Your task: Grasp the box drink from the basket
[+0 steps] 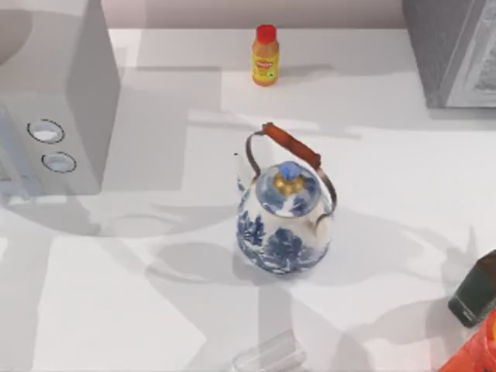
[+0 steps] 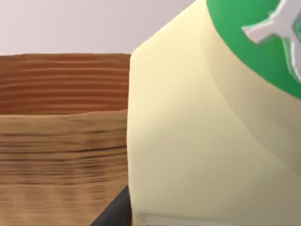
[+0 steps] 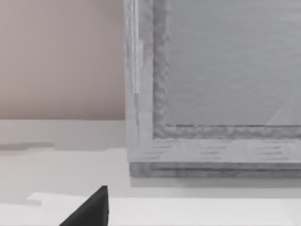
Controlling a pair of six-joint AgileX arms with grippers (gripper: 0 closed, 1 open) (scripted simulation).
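Close before the left wrist camera, the box drink (image 2: 188,150) shows as a smooth pale-yellow body with a green band (image 2: 254,52) bearing a white mark near its upper end; its long axis leans across that picture, the banded end toward the upper corner, though whether it stands upright or tilted in the basket cannot be told. Beside it rises the basket (image 2: 61,122), its walls of brown wood with fine horizontal grain, a nearer wall lighter than the one behind. A dark sliver of the left end effector (image 2: 113,212) sits against the foot of the bottle; how far its fingers are spread, or whether they grip, cannot be told. On the white table (image 1: 387,232), seen from above, a blue-and-white porcelain kettle (image 1: 283,221) with a brown-wrapped handle stands at centre, and a small orange bottle (image 1: 265,56) with a red cap stands at the far edge. At the table's right edge the right arm (image 1: 474,291) rests; a finger (image 3: 89,209) of it shows before a grey framed cabinet (image 3: 211,94), its opening likewise unreadable.
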